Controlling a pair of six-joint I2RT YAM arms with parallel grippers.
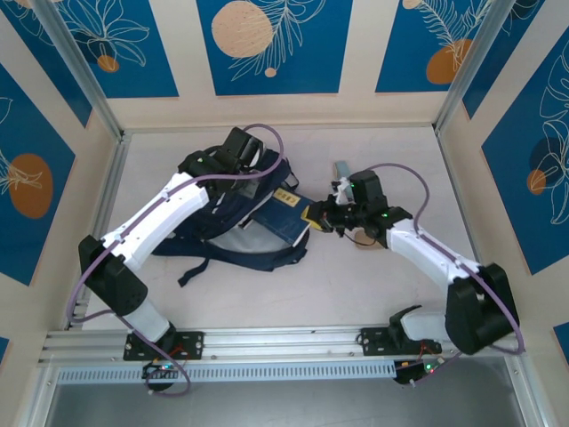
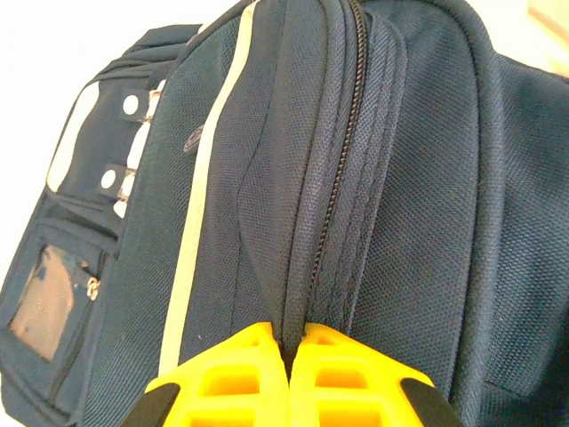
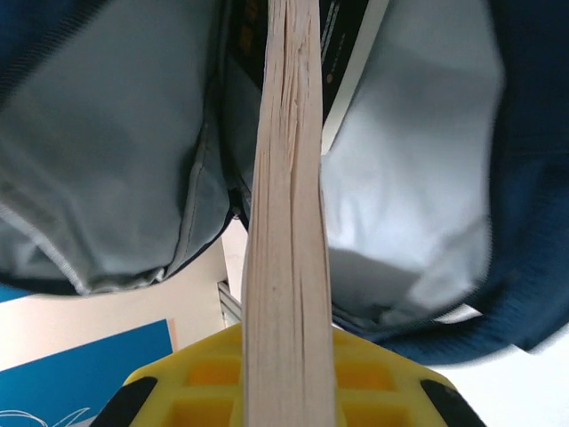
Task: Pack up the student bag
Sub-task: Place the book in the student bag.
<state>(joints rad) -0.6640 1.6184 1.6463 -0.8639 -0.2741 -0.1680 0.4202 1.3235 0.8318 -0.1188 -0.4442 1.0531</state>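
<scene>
Right claw (image 3: 286, 369) clamps a book (image 3: 284, 178), its far end inside the student bag (image 3: 116, 133) straight ahead. Left claw (image 2: 289, 351) pinches the zip seam (image 2: 333, 196). Insertion step, I judge; next, push the book deeper, straight.

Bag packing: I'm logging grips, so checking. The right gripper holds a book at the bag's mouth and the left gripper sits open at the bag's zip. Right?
Not quite: the left gripper is shut, pinching the bag fabric at the zip, as the left wrist view shows. The right gripper does hold a book at the bag's mouth.
</scene>
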